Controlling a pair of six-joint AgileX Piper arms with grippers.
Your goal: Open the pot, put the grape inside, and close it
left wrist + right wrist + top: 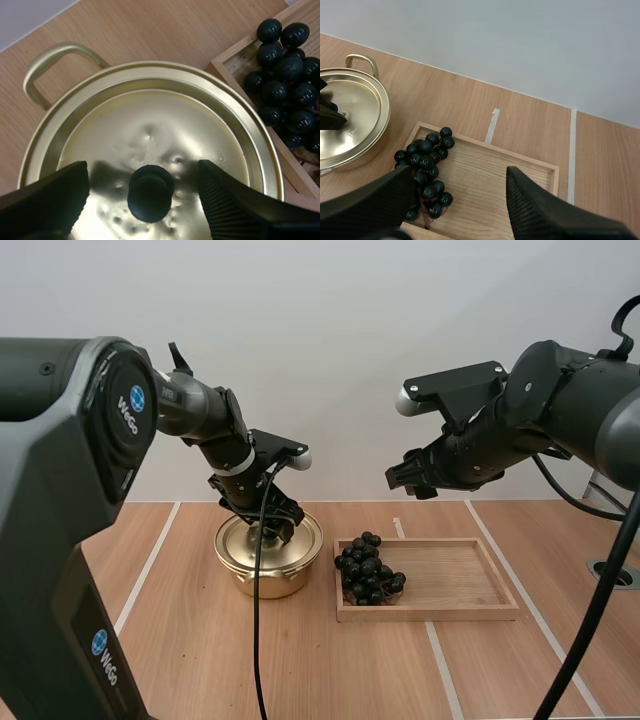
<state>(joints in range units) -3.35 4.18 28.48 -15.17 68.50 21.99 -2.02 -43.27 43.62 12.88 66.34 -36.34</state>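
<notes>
Pot [268, 560] stands on the table [200, 640], just beside the wooden tray [450, 575]. Lid [150, 125] seated, black knob [150, 192] at its centre. Left gripper [144, 175] low over the lid, fingers wide apart either side of the knob, gripping nothing. Grapes [368, 568] lie at the tray's pot-side end. Right gripper [408, 483] hangs high above the tray, fingers spread, empty. Risks, by my judgement: the knob is small and round, so a shallow or off-centre pinch could slip; a lid lifted crooked may catch the rim and shove the pot against the tray
</notes>
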